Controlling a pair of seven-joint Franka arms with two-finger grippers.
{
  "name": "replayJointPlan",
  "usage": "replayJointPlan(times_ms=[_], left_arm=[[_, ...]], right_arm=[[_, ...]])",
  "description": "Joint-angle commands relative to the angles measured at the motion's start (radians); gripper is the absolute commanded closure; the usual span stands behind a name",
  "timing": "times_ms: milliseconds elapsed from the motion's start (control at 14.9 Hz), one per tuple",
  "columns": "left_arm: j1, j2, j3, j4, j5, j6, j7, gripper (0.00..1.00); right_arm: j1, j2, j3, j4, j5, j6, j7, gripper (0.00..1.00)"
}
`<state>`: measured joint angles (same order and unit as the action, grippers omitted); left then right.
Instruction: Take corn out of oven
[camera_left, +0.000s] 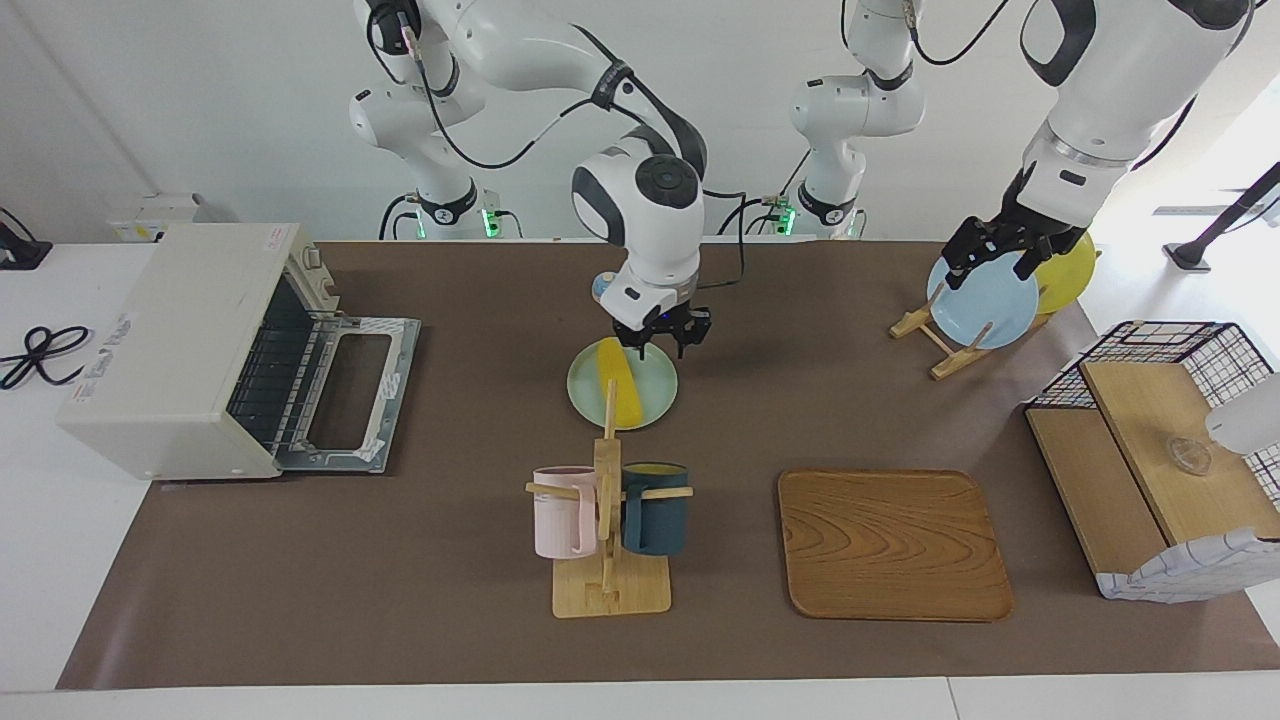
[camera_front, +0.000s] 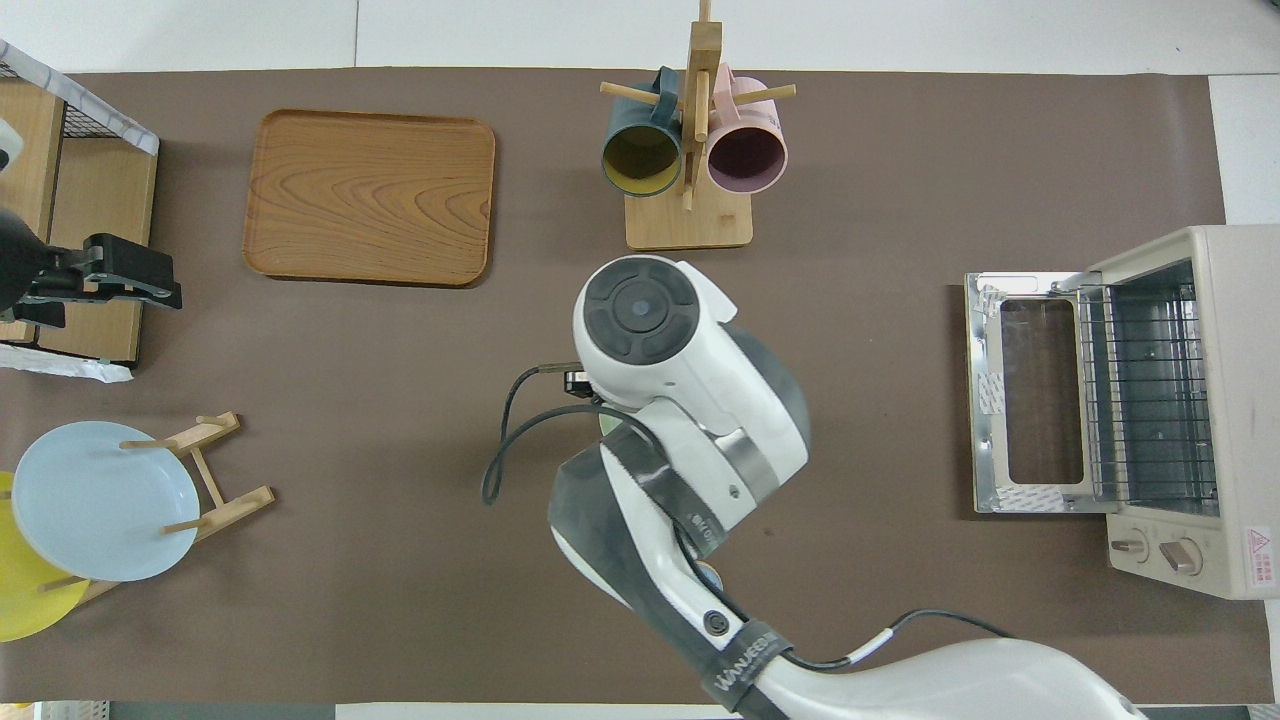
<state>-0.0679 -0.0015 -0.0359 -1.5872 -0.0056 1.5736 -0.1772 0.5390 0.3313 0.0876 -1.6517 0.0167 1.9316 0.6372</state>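
One slim yellow corn (camera_left: 619, 383) lying flat on green plate (camera_left: 655, 398).

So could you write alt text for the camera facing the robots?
The right claw hangs open just above a green plate holding the corn, mid-table. The oven stands open and empty; the left claw waits by a plate rack.

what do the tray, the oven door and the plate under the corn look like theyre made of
Tray: wood or wood veneer, with visible curved grain and a low sheen. Oven door: shiny metal frame around a dark window, likely glass. Plate under the corn: smooth, matte pale green, plastic or ceramic; can't tell which.
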Motion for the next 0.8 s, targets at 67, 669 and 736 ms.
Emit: replayJointPlan(times_ms=[67,669,736], left_arm=[[-0.042,-0.035,-0.015,-0.108,0.012,0.077,0.004,0.0],[-0.435,0.044,-0.015,-0.28,-0.039,0.374,-0.365,0.0],[-0.49,0.085,-0.015,-0.28,-0.039,0.434,-0.434,0.0]], right_arm=[[-0.157,-0.139,0.006,-0.126,0.008,-0.149,-0.123,0.48],[-0.468,-0.322,0.004,-0.712,-0.011,0.265,-0.386,0.68],[-0.478,-0.325,0.004,-0.726,-0.011,0.265,-0.387,0.71]])
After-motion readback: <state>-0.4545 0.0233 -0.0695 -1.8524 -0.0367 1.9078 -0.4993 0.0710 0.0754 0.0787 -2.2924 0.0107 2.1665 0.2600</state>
